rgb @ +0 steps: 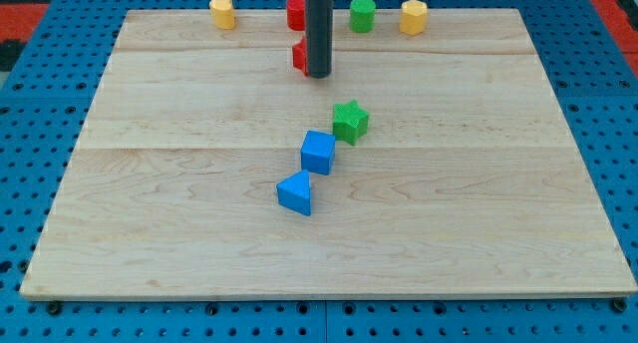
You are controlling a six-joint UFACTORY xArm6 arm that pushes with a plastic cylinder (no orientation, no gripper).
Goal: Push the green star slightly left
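Note:
The green star (350, 121) lies near the middle of the wooden board (179, 203). A blue cube (318, 151) touches it at its lower left, and a blue triangular block (295, 193) sits just below the cube. My tip (318, 76) stands above the star toward the view's top and slightly left, apart from it. The rod hides most of a red block (298, 56) right beside the tip on its left.
Along the board's top edge stand a yellow block (222, 11) at the left, a red block (295, 12) partly behind the rod, a green cylinder (362, 14) and a yellow block (414, 16) at the right. Blue pegboard surrounds the board.

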